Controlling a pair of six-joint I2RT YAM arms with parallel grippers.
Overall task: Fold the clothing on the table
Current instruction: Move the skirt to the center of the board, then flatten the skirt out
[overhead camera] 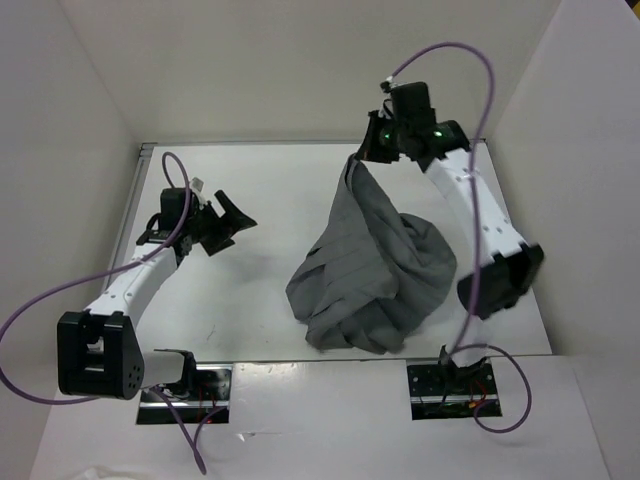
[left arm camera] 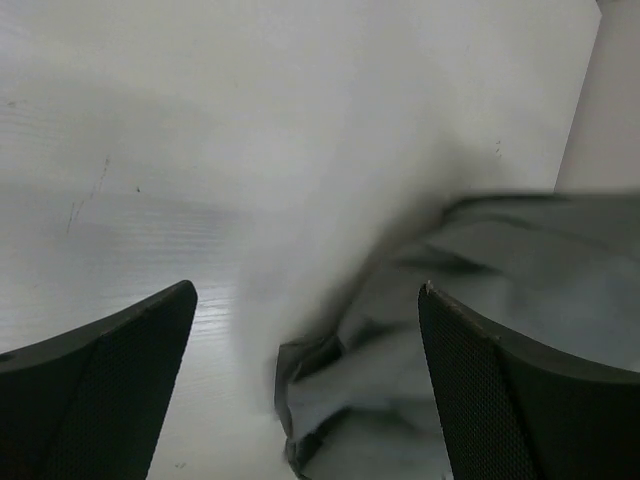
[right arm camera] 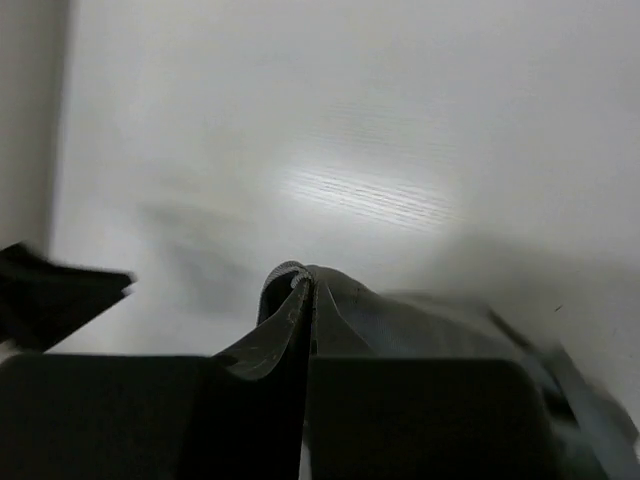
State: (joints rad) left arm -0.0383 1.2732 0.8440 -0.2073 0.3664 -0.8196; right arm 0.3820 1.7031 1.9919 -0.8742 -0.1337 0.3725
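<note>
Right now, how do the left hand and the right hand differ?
The left hand is open and empty; the right hand is shut on an edge of the skirt. The left hand hangs beside the skirt over bare table; the right hand holds its edge lifted at the far side. Both are black.

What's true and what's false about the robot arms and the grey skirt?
1. The right gripper is pinching the skirt. True.
2. The left gripper holds the skirt too. False: it is open and holds nothing.
3. The skirt lies flat and neatly folded. False: it is bunched in a heap, with one part pulled up.
4. The table is white. True.
</note>
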